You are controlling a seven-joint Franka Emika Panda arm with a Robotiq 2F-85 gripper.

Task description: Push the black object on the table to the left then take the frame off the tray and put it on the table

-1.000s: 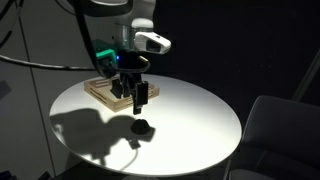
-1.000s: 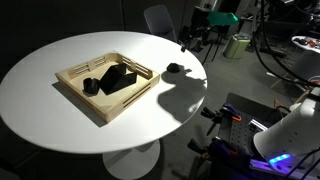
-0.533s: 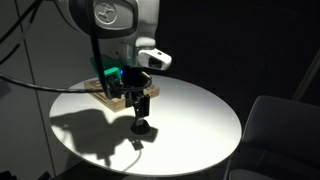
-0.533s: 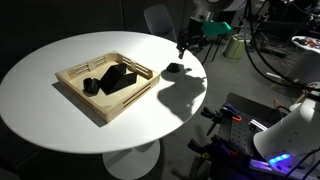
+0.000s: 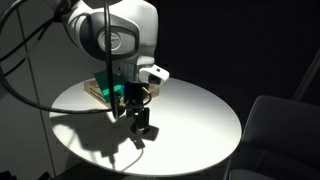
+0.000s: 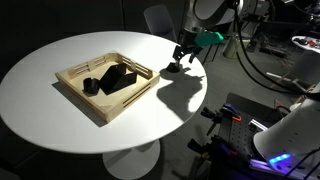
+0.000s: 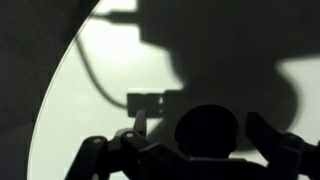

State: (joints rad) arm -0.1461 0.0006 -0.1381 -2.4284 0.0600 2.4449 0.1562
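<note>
Gripper (image 7: 197,120) is low over the table (image 7: 110,60), fingers spread wide, and in the wrist view the black object (image 7: 210,135) sits right between them: a dark round dome, one finger to each side. Nothing is gripped, and the silhouettes are too dark to tell whether either finger is touching it.

In an exterior view the gripper (image 6: 180,58) hangs just above the black object (image 6: 173,69), which sits on the white table (image 6: 60,130) close to the edge nearest the arm. From the opposite side, the gripper (image 5: 139,122) points straight down with the black object (image 5: 150,131) at its tips. Arm and gripper throw a heavy shadow across the table (image 5: 200,120) toward its near edge.

Moving outward, the tray (image 6: 100,112) lies flat further in from that edge, one corner near the black object but not touching it. The frame (image 6: 122,78) lies inside the tray, toward the corner closest to the gripper. A small black block (image 6: 90,86) stands just beside it, also inside the rim. In an exterior view the tray (image 5: 97,92) peeks out behind the arm, by the table's far edge.
</note>
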